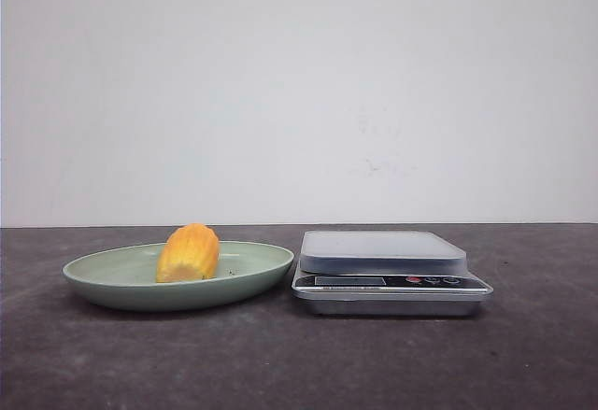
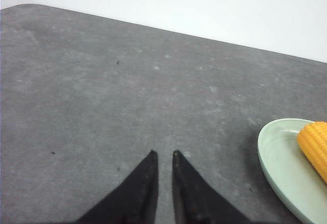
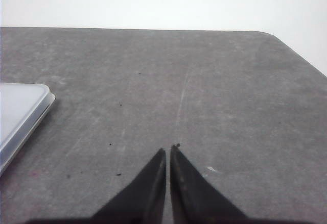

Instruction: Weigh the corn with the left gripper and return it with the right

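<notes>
Grey tabletop, white wall behind, and nothing is moving. Left gripper hangs over bare table, jaws nearly together with only a thin slit between the tips, holding nothing. Right gripper is the same story: tips all but touching, empty. Out from there, the corn lies on the green plate, and the scale sits just beside the plate with its platform bare (display unreadable). By my read nothing is done: pick, weigh and return all remain. No obstacle stands between plate and scale.
</notes>
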